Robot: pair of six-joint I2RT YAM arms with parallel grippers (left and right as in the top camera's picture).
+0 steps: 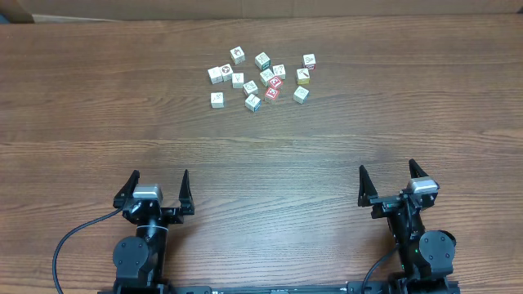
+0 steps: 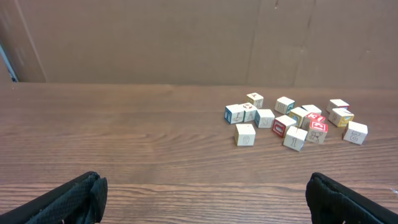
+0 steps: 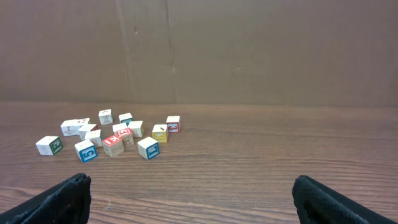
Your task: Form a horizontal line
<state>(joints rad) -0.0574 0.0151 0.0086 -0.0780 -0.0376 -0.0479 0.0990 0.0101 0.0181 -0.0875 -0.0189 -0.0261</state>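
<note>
L gripper (image 1: 160, 173): jaws wide apart, empty, at near edge of table (image 1: 270, 163). Cubes (image 1: 267, 75) in a loose cluster far-center (two at its left prob. touching), no row yet. R gripper (image 1: 387, 166): also apart, empty.

Both arms are being held well above the near edge of the table (image 1: 270, 147), well apart, with the wrists being pointed toward the far edge. The left gripper (image 1: 160, 176) is being held toward the near-left corner, its jaws being spread wide with nothing between them. The right gripper (image 1: 387, 168) is being held toward the near-right corner, likewise spread wide and empty. In the wrist views, the dark fingers (image 2: 71, 200) (image 3: 56, 199) are being shown only at the lower corners.
</note>
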